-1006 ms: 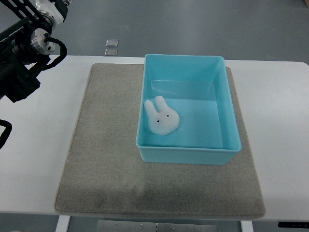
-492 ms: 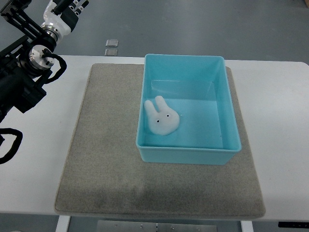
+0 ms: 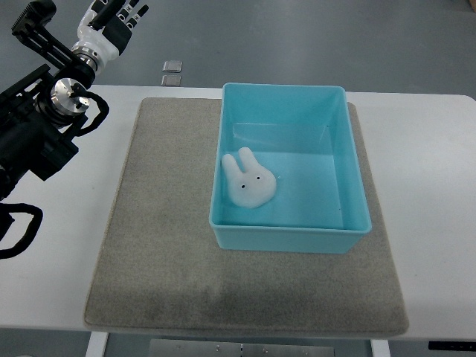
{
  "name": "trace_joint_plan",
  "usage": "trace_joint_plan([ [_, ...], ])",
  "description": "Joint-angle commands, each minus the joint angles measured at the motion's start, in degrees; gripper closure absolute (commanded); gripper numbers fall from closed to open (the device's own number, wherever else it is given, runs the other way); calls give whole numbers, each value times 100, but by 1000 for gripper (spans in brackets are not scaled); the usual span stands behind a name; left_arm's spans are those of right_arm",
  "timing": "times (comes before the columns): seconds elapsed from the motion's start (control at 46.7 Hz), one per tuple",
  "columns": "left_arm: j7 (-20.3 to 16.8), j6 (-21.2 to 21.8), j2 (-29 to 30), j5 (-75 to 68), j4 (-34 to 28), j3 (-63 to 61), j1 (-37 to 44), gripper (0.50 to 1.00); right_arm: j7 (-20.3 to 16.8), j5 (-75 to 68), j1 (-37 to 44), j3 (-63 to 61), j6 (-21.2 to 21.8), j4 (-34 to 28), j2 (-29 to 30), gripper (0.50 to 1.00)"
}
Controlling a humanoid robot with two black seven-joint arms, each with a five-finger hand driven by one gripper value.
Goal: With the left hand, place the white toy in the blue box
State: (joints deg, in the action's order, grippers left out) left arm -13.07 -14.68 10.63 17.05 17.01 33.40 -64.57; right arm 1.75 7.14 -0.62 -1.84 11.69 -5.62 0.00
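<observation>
Left hand (image 3: 113, 16) sits raised at the far left corner, beyond the counter (image 3: 431, 186) edge, fingers loosely spread and holding nothing; no right arm shows. Well off to its right and nearer the robot, on the grey mat (image 3: 163, 245), stands the blue box (image 3: 353, 227). Inside it, against the wall closest to the hand, lies the white toy (image 3: 249, 182), ears pointing back toward the hand. Placing looks done; the hand is well apart from it

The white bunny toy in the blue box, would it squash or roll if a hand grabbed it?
The white bunny-shaped soft toy looks plush, so probably squashes and weighs little. It lies flat on the blue plastic box floor, so rolling seems unlikely.
</observation>
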Motion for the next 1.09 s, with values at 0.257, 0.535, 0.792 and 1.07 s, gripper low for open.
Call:
trace_joint_plan([
  [0.257,-29,17,-17,-88,48,-9,261,516,0,-2,1,0,0,0,0,564],
  [0.535,-29,-9,-61,-97,48,-9,349,512,0,-2,1,0,0,0,0,564],
  [0.792,-29,17,-140,-105,48,0,349,512,0,-2,1,-26,35,-26,0,564],
  [1.07,-29,9,-132,-105,48,-9,428,512,0,60,-52,17,88,-334,0,562],
])
